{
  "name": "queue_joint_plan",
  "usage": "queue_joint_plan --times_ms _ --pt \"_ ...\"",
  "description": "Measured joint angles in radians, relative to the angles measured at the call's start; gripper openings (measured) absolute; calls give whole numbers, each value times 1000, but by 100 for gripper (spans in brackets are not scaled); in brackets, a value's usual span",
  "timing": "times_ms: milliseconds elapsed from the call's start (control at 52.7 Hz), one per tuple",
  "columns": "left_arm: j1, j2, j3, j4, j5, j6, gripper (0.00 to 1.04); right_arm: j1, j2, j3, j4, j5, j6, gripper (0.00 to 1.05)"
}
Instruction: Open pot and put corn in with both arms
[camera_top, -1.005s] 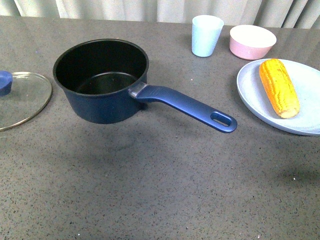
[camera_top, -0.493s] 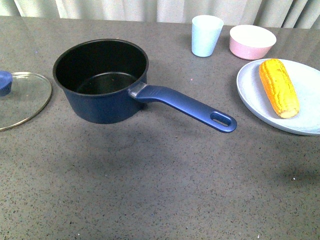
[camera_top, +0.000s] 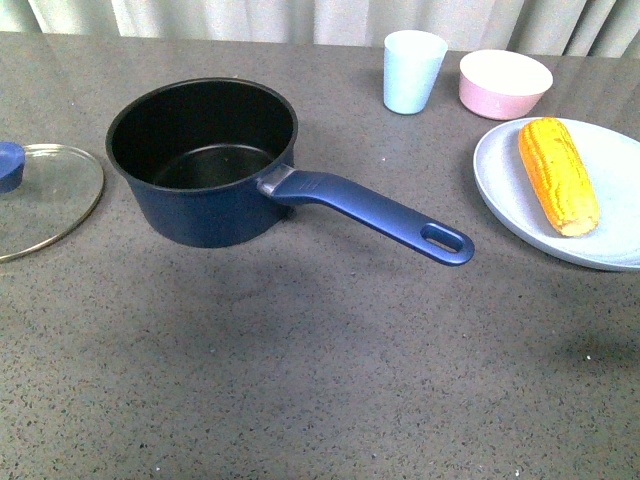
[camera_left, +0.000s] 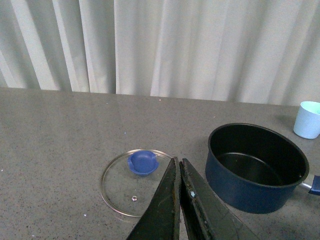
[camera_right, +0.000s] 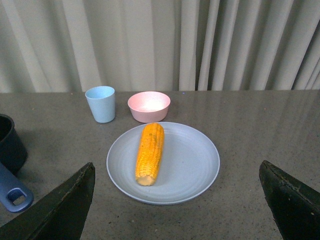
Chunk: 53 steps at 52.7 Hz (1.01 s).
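Observation:
The dark navy-blue pot (camera_top: 205, 165) stands uncovered and empty at the table's centre-left, its long handle (camera_top: 375, 213) pointing right. It also shows in the left wrist view (camera_left: 255, 167). Its glass lid (camera_top: 40, 195) with a blue knob lies flat on the table left of the pot; it also shows in the left wrist view (camera_left: 137, 182). The corn (camera_top: 557, 174) lies on a pale blue plate (camera_top: 610, 235) at the right, also in the right wrist view (camera_right: 150, 152). My left gripper (camera_left: 179, 165) is shut and empty above the lid's edge. My right gripper (camera_right: 177, 172) is open wide, held back from the plate.
A light blue cup (camera_top: 413, 70) and a pink bowl (camera_top: 505, 83) stand at the back behind the plate (camera_right: 200, 160). Curtains hang behind the table. Neither arm shows in the front view.

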Motion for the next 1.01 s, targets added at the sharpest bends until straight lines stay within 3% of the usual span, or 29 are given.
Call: queue_joint_plan --times_ms 95,588,1005 --pt "0 -135 0 -164 0 0 2 0 0 0 0 0 0 96" --pt "0 -165 0 -180 0 0 2 0 0 0 0 0 0 96" --pt "0 -165 0 -180 0 0 69 0 0 0 0 0 0 96"
